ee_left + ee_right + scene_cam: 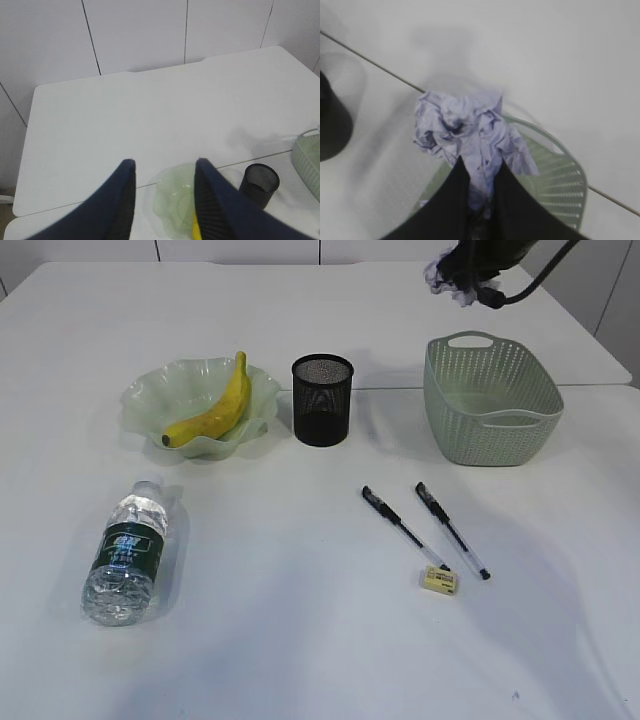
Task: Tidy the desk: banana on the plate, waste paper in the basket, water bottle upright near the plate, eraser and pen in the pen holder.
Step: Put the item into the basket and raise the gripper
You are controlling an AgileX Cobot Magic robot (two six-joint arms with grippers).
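The right gripper (479, 182), jaws clamped on the waste paper (465, 132), hangs above the basket (490, 400); next, release. The left gripper (165, 187) jaws stand apart, empty.

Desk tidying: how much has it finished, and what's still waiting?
Done: the banana lies on the plate. In hand: the right end effector grips the crumpled waste paper above the basket, not yet dropped. Left: the water bottle lies on its side; two pens and the eraser sit on the table, outside the pen holder. The left end effector is empty.
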